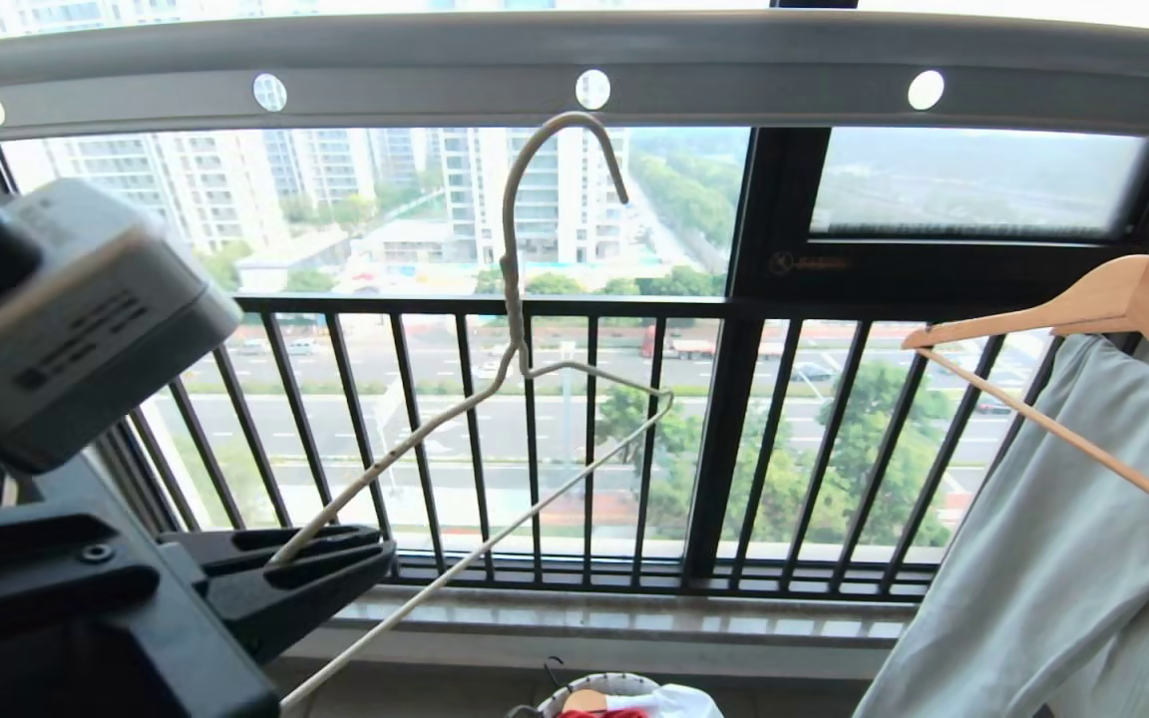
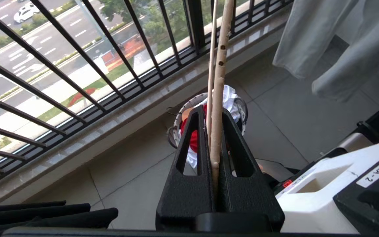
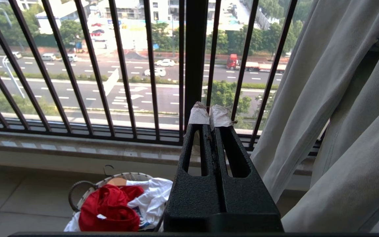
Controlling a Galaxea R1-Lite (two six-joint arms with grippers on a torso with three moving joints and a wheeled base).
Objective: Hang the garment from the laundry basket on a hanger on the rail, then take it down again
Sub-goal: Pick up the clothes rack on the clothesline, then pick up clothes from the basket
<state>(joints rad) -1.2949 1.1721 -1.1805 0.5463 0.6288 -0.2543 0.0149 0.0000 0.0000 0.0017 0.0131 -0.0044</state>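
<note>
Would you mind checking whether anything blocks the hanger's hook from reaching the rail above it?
Nothing visible does. The hanger, clamped in the left gripper, has its hook just below the rail, with only open air between them.

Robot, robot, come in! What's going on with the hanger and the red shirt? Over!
Left gripper shut on hanger, hook just under rail. Right gripper shut, empty. Red shirt in basket.
</note>
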